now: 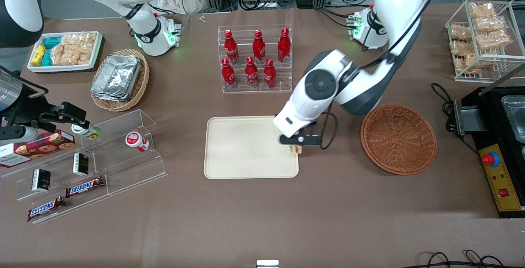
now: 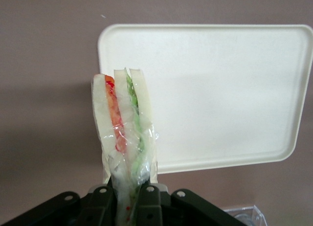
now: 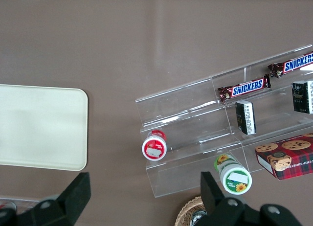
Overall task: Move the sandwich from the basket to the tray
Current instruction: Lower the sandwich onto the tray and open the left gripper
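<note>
Above the brown table [image 1: 262, 219], the sandwich [image 2: 124, 138] is being pinched by the gripper [image 1: 296, 147] over the tray [image 1: 242, 149] edge nearest the basket [image 1: 398, 139].

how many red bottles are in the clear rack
6, all standing in the clear rack, which is farther from the front camera than the tray: three red bottles on the upper step and three on the lower step. None look hidden. The tool holds the sandwich over the tray.

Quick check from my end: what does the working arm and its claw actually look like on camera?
The working arm has glossy white shells with dark grey joint sections and a round grey cap. A thin black cable loops beside the wrist. The claw, over the tray edge, is matte black with visible screw heads.
</note>
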### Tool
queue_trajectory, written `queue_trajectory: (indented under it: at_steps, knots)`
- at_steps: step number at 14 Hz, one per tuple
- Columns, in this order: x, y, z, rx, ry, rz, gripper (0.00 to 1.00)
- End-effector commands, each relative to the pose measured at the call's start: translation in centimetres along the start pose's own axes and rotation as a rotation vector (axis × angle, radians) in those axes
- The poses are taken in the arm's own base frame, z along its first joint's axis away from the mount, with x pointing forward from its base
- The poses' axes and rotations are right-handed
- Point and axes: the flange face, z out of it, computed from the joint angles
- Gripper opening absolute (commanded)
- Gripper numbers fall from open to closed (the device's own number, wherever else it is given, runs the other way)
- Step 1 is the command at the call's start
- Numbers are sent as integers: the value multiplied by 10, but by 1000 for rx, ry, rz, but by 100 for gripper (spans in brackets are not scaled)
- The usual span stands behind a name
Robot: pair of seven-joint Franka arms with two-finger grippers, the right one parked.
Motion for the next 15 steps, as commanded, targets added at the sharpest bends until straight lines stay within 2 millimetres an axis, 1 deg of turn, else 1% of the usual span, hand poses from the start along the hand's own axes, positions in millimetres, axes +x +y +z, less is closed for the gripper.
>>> queue_trajectory:
  at_steps: [1,4,5,6,7,8,9,10,11,13,14,15]
  knots:
    - [13,5,31,-1,40,-34,18]
    - [19,2,64,0,38,-22,18]
    - [21,-1,81,13,32,-13,18]
    - [22,-3,88,21,33,-8,18]
    - [23,-3,89,17,37,-6,20]
    - [22,-3,90,17,36,-4,40]
    - [22,-3,91,17,34,0,64]
    - [21,-4,94,21,31,0,83]
    - [22,-5,94,23,29,-5,99]
    - [24,-10,87,28,25,-28,100]
    - [28,-22,81,49,11,-65,100]
    - [32,-36,63,80,-3,-81,100]
